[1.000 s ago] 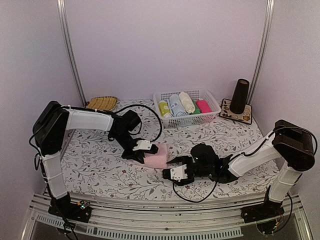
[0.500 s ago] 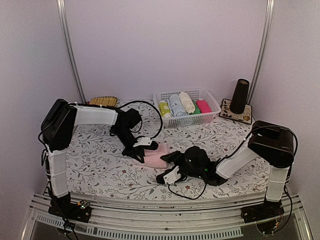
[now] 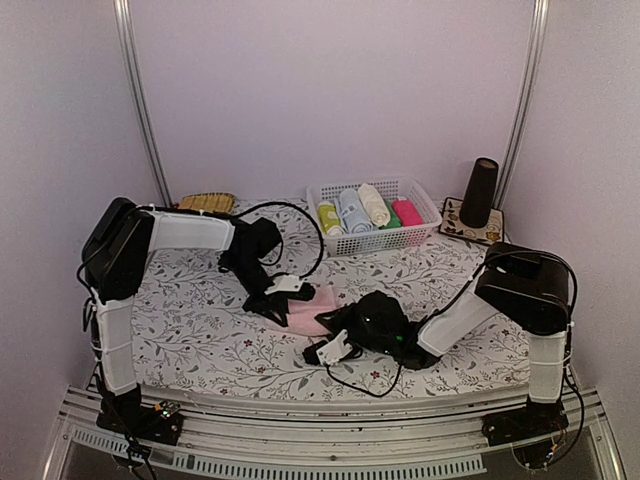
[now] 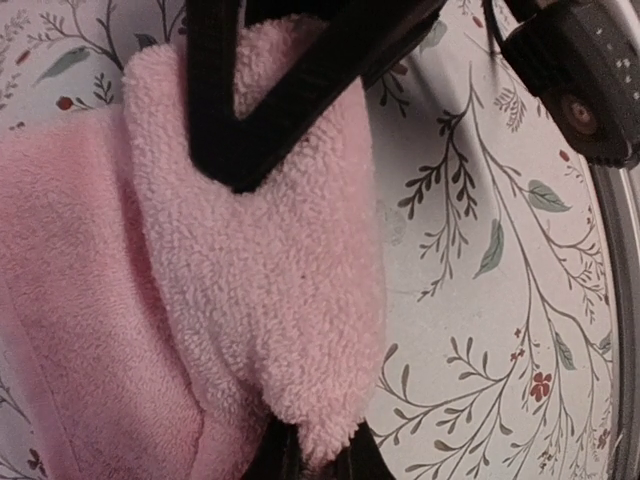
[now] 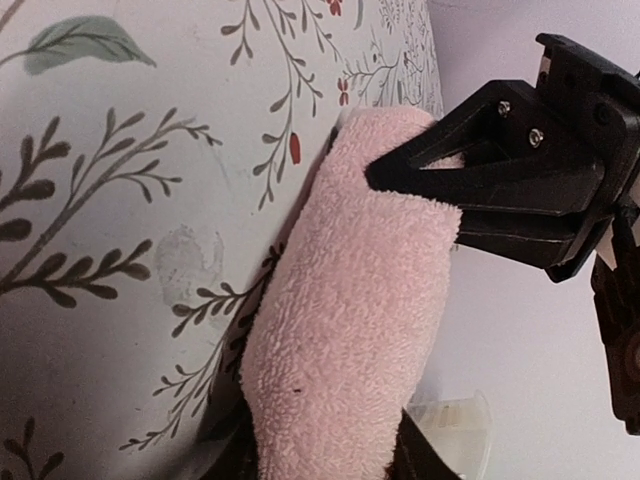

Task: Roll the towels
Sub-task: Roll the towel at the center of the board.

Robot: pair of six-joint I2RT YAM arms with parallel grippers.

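The pink towel [image 4: 250,300] pinched in the left end effector [image 4: 238,165] is soft, nubbly terry cloth, matt throughout. The fingers [image 4: 210,100] are hard, matt black plastic. Under them the worktop [image 4: 470,330] wears a smooth floral-printed cover with a faint sheen. Well beyond the end effector, the basket [image 3: 385,243] is glossy white plastic lattice holding cloth rolls [image 3: 352,212].

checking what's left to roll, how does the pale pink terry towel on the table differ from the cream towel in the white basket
The pale pink terry towel lies on the floral tablecloth; the cream towel sits in the white plastic basket. The pink one is only loosely rolled, with the left gripper clamped on it and the right gripper closing on it; the cream one is a finished roll, untouched. Both are soft cloth.
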